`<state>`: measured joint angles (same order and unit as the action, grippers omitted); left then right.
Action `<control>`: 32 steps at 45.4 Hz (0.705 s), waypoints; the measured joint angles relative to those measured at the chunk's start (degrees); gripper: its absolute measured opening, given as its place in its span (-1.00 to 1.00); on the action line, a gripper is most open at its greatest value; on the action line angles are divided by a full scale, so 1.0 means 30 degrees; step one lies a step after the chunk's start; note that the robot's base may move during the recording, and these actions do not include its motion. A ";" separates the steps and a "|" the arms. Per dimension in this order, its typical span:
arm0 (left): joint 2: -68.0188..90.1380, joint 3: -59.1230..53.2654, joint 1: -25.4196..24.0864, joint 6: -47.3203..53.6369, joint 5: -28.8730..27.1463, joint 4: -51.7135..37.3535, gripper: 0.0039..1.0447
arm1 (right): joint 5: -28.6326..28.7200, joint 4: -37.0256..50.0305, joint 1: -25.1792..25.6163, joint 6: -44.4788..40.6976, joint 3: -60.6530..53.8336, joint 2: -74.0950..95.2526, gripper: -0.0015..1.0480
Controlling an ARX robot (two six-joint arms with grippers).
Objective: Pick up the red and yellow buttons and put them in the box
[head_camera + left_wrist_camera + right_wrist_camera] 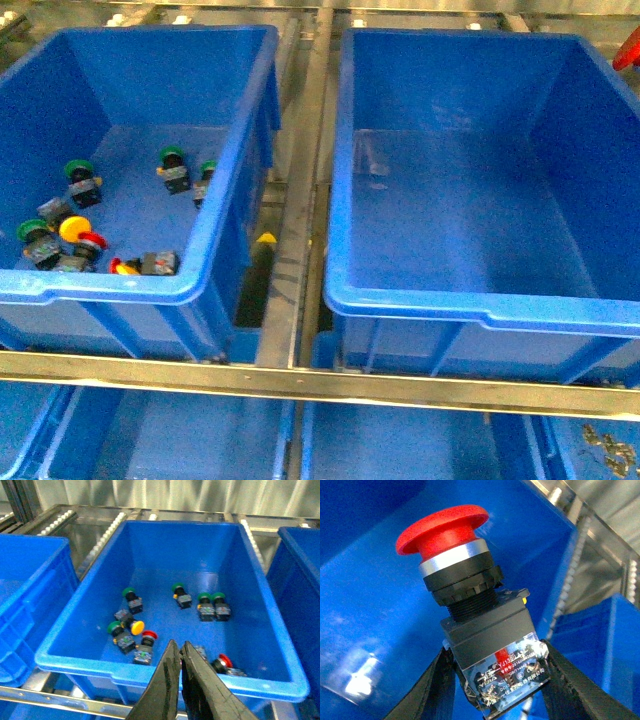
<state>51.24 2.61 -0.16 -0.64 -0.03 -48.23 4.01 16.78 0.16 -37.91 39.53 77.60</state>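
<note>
Red-capped button (pixel 470 605) tilted over the empty deep blue box (pixel 480 180); other red and yellow buttons (pixel 80 240) in the neighbouring crate (pixel 215 225).

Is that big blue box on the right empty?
Empty: the front view shows the box with a bare floor. The right pincer grips a red button, not yet dropped in.

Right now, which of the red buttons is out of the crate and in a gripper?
The red button clamped by its black body in the right gripper. The other red-capped ones lie loose on the floor of the left crate among the green ones.
</note>
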 joint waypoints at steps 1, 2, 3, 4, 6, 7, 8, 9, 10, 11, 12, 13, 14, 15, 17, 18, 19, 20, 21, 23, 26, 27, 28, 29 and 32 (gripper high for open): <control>-0.0138 -0.0015 0.0000 0.0007 0.0000 0.0117 -0.97 | -0.0044 0.0000 0.0000 -0.0007 0.0022 0.0000 -0.25; -0.0459 -0.0073 0.0000 0.0007 0.0000 0.0393 -0.97 | -0.0073 -0.0015 0.0000 0.0000 0.0036 0.0000 -0.25; -0.0750 -0.0138 0.0007 0.0007 0.0000 0.0656 -0.97 | -0.0066 -0.0022 0.0000 0.0000 0.0051 0.0000 -0.25; -0.1064 -0.0197 0.0007 0.0007 0.0000 0.0918 -0.97 | -0.0087 -0.0044 0.0000 0.0000 0.0051 0.0000 -0.25; -0.1523 -0.0299 0.0007 0.0007 0.0000 0.1311 -0.97 | -0.0124 -0.0087 0.0000 0.0000 0.0051 0.0000 -0.25; -0.1836 -0.0350 0.0007 0.0007 0.0000 0.1566 -0.97 | -0.0131 -0.0109 0.0000 0.0000 0.0051 0.0000 -0.25; -0.2135 -0.0401 0.0007 0.0007 0.0000 0.1829 -0.97 | -0.0146 -0.0117 0.0000 0.0000 0.0051 0.0000 -0.25; -0.2273 -0.0415 0.0007 0.0007 -0.0007 0.1953 -0.97 | -0.0146 -0.0124 0.0000 0.0000 0.0051 0.0000 -0.25; -0.2572 -0.0437 0.0007 0.0007 0.0000 0.2186 -0.97 | -0.0168 -0.0131 0.0000 0.0000 0.0058 0.0000 -0.25; -0.3031 -0.0459 0.0007 0.0007 0.0000 0.2608 -0.97 | -0.0248 -0.0138 0.0000 0.0000 0.0058 0.0000 -0.25; -0.3315 -0.0459 0.0007 0.0007 -0.0007 0.2841 -0.97 | -0.0255 -0.0138 -0.0007 0.0000 0.0058 0.0000 -0.25; -0.3738 -0.0466 0.0007 0.0015 -0.0007 0.3198 -0.97 | -0.0306 -0.0138 -0.0015 0.0000 0.0095 0.0000 -0.25; -0.4153 -0.0466 0.0007 0.0015 -0.0007 0.3570 -0.97 | -0.0299 -0.0138 -0.0022 0.0000 0.0131 0.0000 -0.25; -0.4437 -0.0474 0.0007 0.0015 0.0000 0.3840 -0.97 | -0.0350 -0.0138 -0.0036 0.0000 0.0146 0.0007 -0.25; -0.5115 -0.0474 0.0007 0.0015 0.0000 0.4393 -0.97 | -0.0364 -0.0153 -0.0066 0.0000 0.0168 0.0007 -0.25; -0.5464 -0.0474 0.0007 0.0015 -0.0007 0.4765 -0.97 | -0.0393 -0.0153 -0.0087 0.0007 0.0182 0.0007 -0.25; -0.5821 -0.0474 0.0007 0.0015 -0.0007 0.5056 -0.97 | -0.0430 -0.0153 -0.0095 0.0007 0.0204 0.0029 -0.25; -0.6047 -0.0474 0.0007 0.0015 0.0000 0.5275 -0.97 | -0.0444 -0.0153 -0.0117 0.0007 0.0233 0.0073 -0.25; -0.6419 -0.0481 0.0015 0.0015 0.0000 0.5625 -0.97 | -0.0466 -0.0168 -0.0138 0.0015 0.0233 0.0102 -0.25; -0.7016 -0.0481 0.0015 0.0015 0.0000 0.6135 -0.97 | -0.0488 -0.0168 -0.0175 0.0007 0.0240 0.0124 -0.25; -0.7905 -0.0481 0.0015 0.0015 0.0000 0.6980 -0.97 | -0.0474 -0.0168 -0.0262 0.0015 0.0284 0.0160 -0.25; -0.8196 -0.0488 0.0015 0.0015 0.0000 0.7257 -0.97 | -0.0466 -0.0168 -0.0277 0.0036 0.0291 0.0182 -0.25; -0.8480 -0.0488 0.0015 0.0015 -0.0007 0.7490 -0.97 | -0.0379 -0.0160 -0.0306 0.0051 0.0291 0.0219 -0.25; -0.8684 -0.0488 0.0015 0.0015 -0.0007 0.7686 -0.97 | -0.0372 -0.0131 -0.0321 0.0066 0.0313 0.0233 -0.25; -0.9398 -0.0488 0.0015 0.0015 0.0058 0.8437 -0.97 | -0.0386 -0.0095 -0.0393 0.0080 0.0313 0.0321 -0.25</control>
<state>23.05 1.15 -0.12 -0.60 0.14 -22.92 2.85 16.49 -1.02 -37.67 40.47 78.56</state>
